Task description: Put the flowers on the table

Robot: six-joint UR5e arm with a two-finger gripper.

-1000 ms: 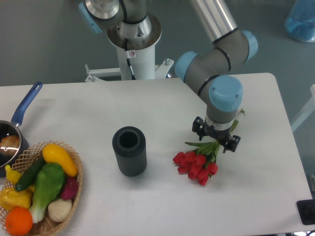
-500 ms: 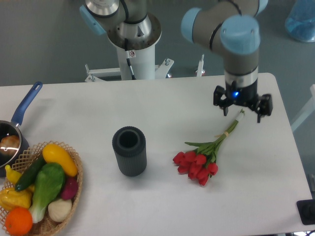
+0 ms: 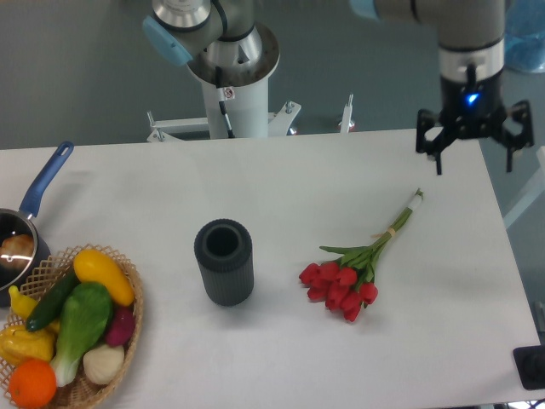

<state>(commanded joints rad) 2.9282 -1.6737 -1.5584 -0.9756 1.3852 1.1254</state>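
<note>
Arm has risen off the flowers (image 3: 358,268) on the table (image 3: 281,183); fingers (image 3: 436,152) spread wide, empty; no writing legible

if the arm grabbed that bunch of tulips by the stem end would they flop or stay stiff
The flowers would probably droop somewhat: the stems are long and thin, with the red heads massed at the far end. A tie midway should keep them together. Lying flat on the table, they look unlikely to roll.

One tulip bunch (image 3: 353,271), vase (image 3: 224,262), basket (image 3: 128,336), pan (image 3: 25,223); perhaps nine blooms.
</note>
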